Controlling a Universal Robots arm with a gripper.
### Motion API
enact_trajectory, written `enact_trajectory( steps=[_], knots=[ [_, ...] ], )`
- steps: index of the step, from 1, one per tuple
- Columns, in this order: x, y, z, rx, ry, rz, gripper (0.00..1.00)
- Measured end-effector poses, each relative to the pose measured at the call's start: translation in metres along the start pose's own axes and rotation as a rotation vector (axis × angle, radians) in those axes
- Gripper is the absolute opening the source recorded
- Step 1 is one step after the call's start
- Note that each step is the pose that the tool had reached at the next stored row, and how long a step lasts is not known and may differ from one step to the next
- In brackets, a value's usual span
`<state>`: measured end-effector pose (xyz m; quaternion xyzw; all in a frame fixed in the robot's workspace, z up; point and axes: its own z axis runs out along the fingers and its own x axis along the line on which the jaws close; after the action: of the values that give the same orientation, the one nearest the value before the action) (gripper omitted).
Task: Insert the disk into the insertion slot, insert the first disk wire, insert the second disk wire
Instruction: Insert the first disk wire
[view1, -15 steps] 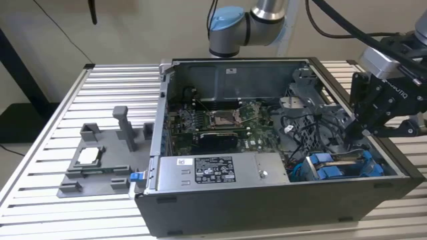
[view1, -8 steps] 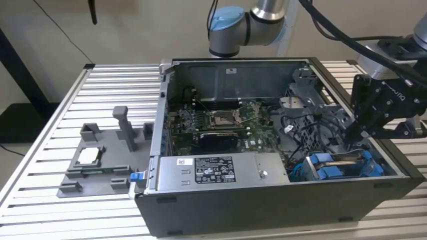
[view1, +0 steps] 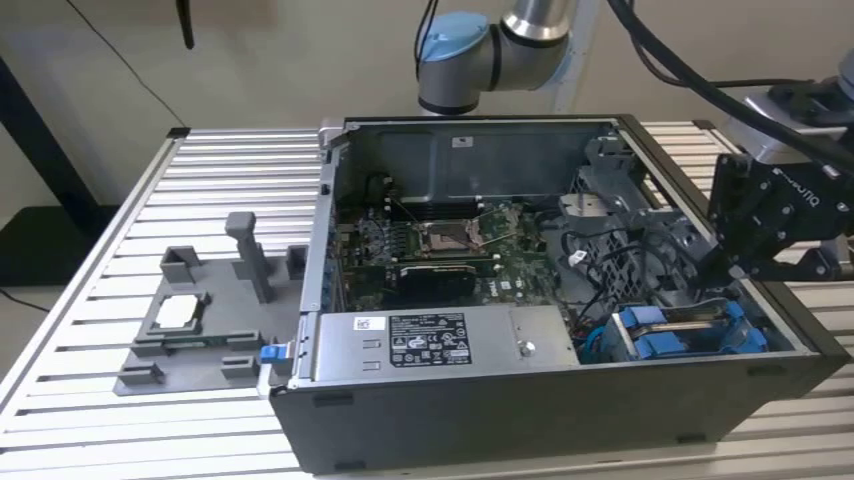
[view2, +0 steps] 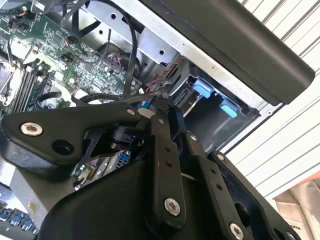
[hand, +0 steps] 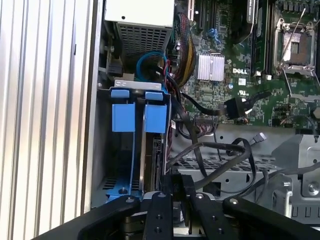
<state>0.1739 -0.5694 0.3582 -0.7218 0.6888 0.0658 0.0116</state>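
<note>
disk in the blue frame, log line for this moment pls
disk: silver-grey hard drive in blue plastic carrier, sitting in corner bay of black computer case | gripper: black, close over that bay

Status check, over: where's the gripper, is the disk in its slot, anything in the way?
Gripper nearly shut, at the open top of the computer case. Disk seated in the drive bay, right by the gripper. Loose black cables looped close alongside.

arm (view1: 467, 60): elbow high, forearm reaching down | jaws: nearly closed, tips pointing downward
</note>
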Motion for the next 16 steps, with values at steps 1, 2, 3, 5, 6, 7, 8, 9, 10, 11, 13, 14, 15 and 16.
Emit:
enact_trajectory(
  steps=[1, 2, 3, 5, 6, 7, 8, 9, 10, 11, 13, 14, 15, 16],
  knots=[
    [0.0001, -0.001, 0.0007, 0.0, 0.0009, 0.001, 0.19],
    [0.0002, -0.0017, 0.0009, 0.0, 0.0016, 0.003, 0.19],
    [0.0002, -0.0017, 0.0009, -0.0002, 0.0016, 0.003, 0.19],
    [0.0002, -0.0017, 0.0009, -0.0007, 0.0016, 0.003, 0.19],
    [0.0002, -0.0017, 0.0013, -0.0008, 0.0019, 0.003, 0.19],
    [0.0003, -0.0018, 0.0022, -0.0008, 0.0022, 0.003, 0.19],
    [0.0005, -0.0019, 0.0031, -0.0008, 0.0026, 0.003, 0.19],
    [0.0005, -0.0019, 0.0037, -0.0008, 0.0035, 0.004, 0.19],
    [0.0006, -0.002, 0.0044, -0.0008, 0.0044, 0.004, 0.19],
    [0.0008, -0.0021, 0.0052, -0.0008, 0.0057, 0.005, 0.19],
    [0.0014, -0.0022, 0.0068, -0.0007, 0.0082, 0.007, 0.19],
    [0.0019, -0.0023, 0.0077, -0.0006, 0.0094, 0.009, 0.19],
    [0.0026, -0.0023, 0.0083, -0.0004, 0.01, 0.01, 0.19],
    [0.0034, -0.0023, 0.0089, -0.0002, 0.0105, 0.012, 0.19]
  ],
)
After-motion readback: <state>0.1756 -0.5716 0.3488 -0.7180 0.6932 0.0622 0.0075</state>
